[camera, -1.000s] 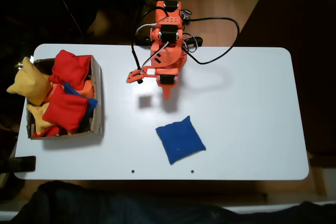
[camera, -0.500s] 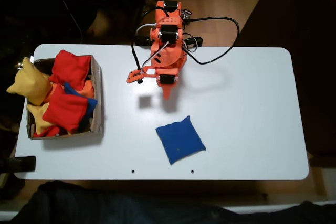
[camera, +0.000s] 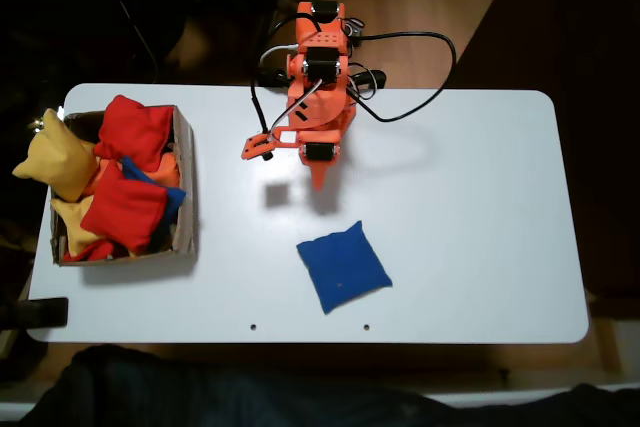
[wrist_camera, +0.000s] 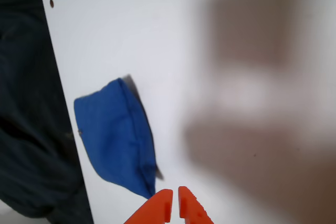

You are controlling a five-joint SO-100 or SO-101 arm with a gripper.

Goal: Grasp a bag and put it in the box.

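Note:
The bag [camera: 343,266] is a blue square beanbag lying flat on the white table, near the front edge in the fixed view. My orange gripper [camera: 318,180] hangs above the table a short way behind the bag, apart from it. In the wrist view the bag [wrist_camera: 118,137] lies at the left by the table edge, and the gripper [wrist_camera: 175,206] shows at the bottom with its two fingertips nearly touching and nothing between them. The box [camera: 185,187] is a brown cardboard box at the table's left end, heaped with beanbags.
Red beanbags [camera: 130,209] and yellow beanbags [camera: 55,162] fill the box, one yellow hanging over its left wall. Black cables [camera: 420,77] loop behind the arm's base. The white table [camera: 470,207] lies bare on the right. Dark fabric runs along the front edge.

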